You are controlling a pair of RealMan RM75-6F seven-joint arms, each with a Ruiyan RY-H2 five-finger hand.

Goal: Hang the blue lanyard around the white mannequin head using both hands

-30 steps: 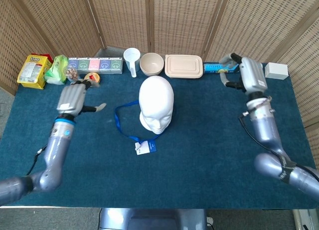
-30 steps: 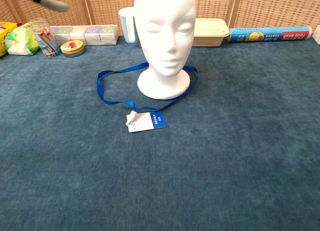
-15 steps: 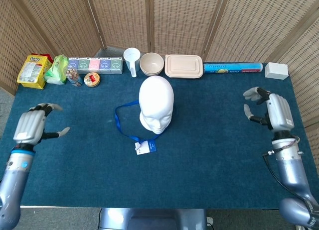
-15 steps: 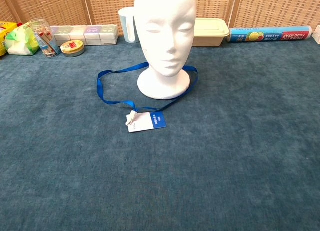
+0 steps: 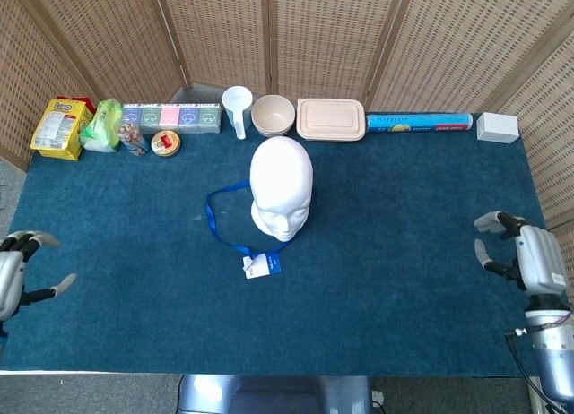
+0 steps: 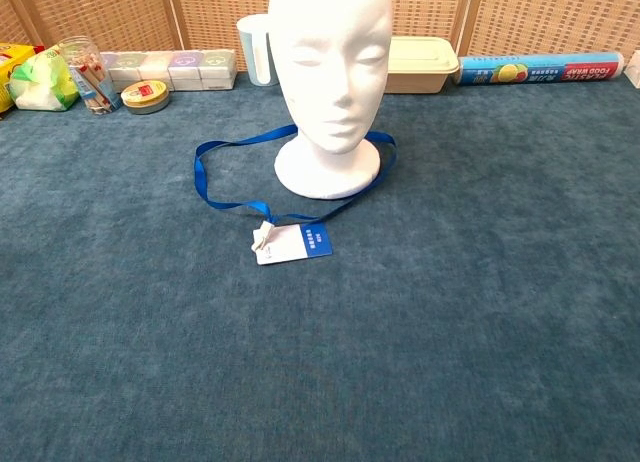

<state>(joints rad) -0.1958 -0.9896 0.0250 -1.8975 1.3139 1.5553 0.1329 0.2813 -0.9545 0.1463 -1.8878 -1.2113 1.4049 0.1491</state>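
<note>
Both hands have pulled back toward the near corners since the earlier frames, out from over the table middle to its edges. Left hand (image 5: pixel 11 280) sits at the far left edge of the head view, fingers spread apart, holding nothing. Right hand (image 5: pixel 529 257) is at the right near edge, fingers also apart, empty. Neither shows in the chest view.

Blue lanyard (image 6: pixel 215 177) lies flat on the blue table cloth (image 6: pixel 480 312), its loop running round the base of the white mannequin head (image 6: pixel 330 72), not over the top; slack bulges out to the left of the head. Badge card (image 6: pixel 295 242) rests on the cloth in front of the base, slightly left. Lanyard is well apart from both sets of fingers, roughly midway between the hands.

Back row: snack bag (image 5: pixel 61 127), cup (image 5: pixel 237 109), bowl (image 5: pixel 273 115), lidded container (image 5: pixel 331 119), plastic-wrap box (image 5: pixel 419 121), small white box (image 5: pixel 497 127).
</note>
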